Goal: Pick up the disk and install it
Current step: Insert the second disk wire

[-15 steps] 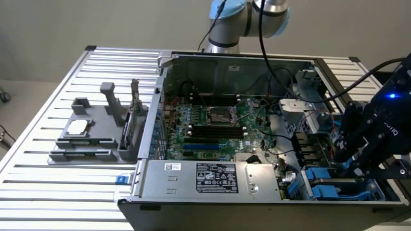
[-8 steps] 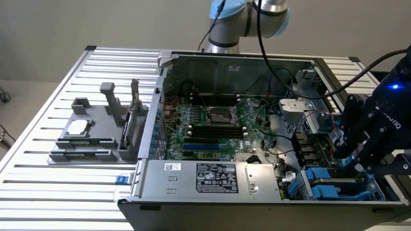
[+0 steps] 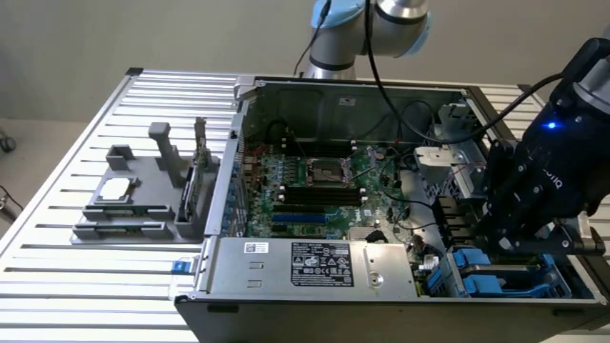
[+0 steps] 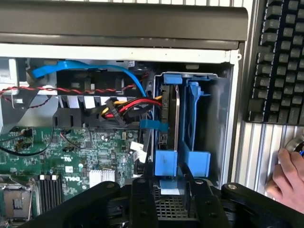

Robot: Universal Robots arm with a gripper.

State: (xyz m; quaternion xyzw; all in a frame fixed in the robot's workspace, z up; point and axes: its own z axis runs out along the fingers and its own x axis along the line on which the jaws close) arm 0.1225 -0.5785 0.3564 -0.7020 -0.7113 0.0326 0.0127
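The disk [image 4: 170, 121] stands on edge in the drive bay at the corner of the open computer case, its blue carrier bracket [image 4: 166, 163] around it. A second blue carrier [image 4: 195, 123] sits right beside it in the same bay. My gripper [image 4: 171, 194] hangs just over the bracket's end, with one black finger [image 4: 142, 199] on each side and a gap between them. In the exterior view the gripper [image 3: 519, 243] is low over the blue carriers [image 3: 476, 270] at the case's near corner, on the exterior view's right.
The case holds a green motherboard [image 3: 319, 189] and a large silver box with a label [image 3: 315, 264]. Red, yellow and blue cables [image 4: 128, 107] run close to the bay. A grey fixture [image 3: 133, 207] stands on the slatted table. A person's hand [image 4: 289, 178] rests near a keyboard [image 4: 280, 61].
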